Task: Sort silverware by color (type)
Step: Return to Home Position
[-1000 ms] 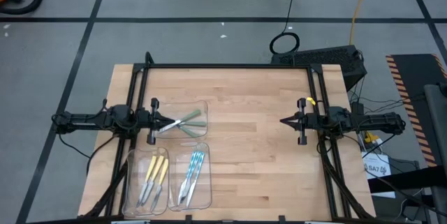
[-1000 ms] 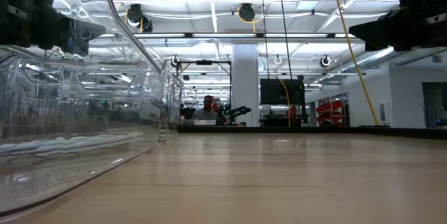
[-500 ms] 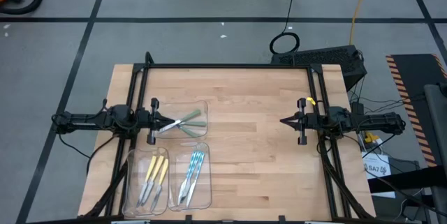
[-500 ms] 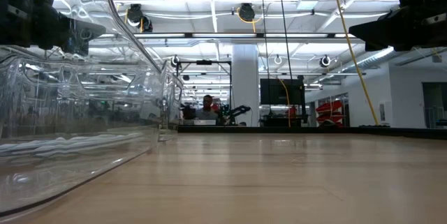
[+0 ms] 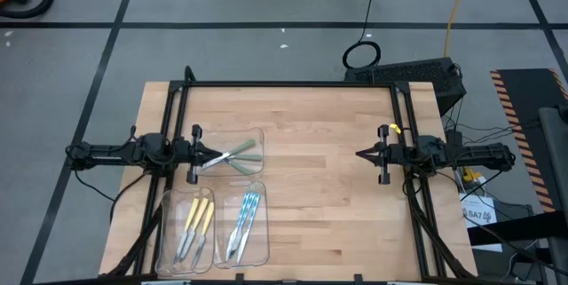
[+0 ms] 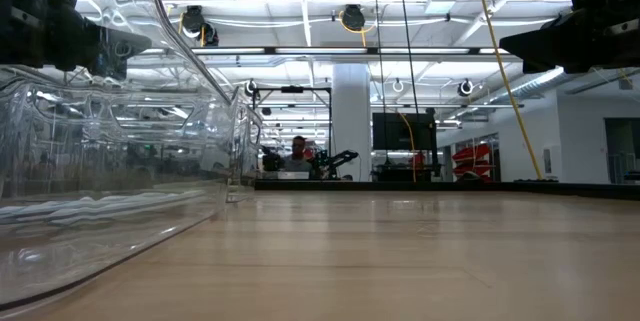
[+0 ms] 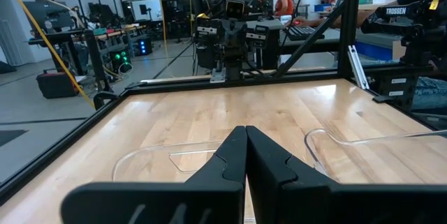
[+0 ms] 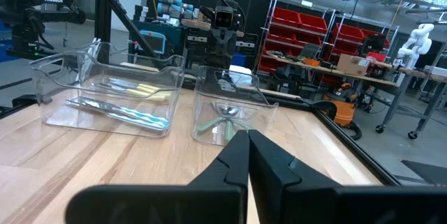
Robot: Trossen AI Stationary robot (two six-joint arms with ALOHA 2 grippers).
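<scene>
Wooden table (image 5: 328,134), grey workshop floor (image 5: 222,45). Three clear trays (image 5: 259,131) by the left edge: green silverware (image 5: 243,154) mid-edge, yellow silverware (image 5: 197,221) and blue silverware (image 5: 245,221) at the lower-left corner. Left gripper (image 5: 218,155) and right gripper (image 5: 359,154): fingers pressed together, empty.

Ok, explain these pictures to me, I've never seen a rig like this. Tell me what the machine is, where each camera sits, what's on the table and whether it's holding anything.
This is a table robot with two dark arms, each ending in a two-finger gripper. The high view looks straight down: the left gripper is on the picture's left and the right gripper on its right. The low view sits at table-top height and looks across the wood into the room behind. The two wrist views ride on the arms and look forward past each arm's own fingers. On the wooden table stand three clear trays. One holds the green-handled utensils, one the yellow-handled utensils and one the blue-handled utensils. Both grippers are shut and hold nothing.
</scene>
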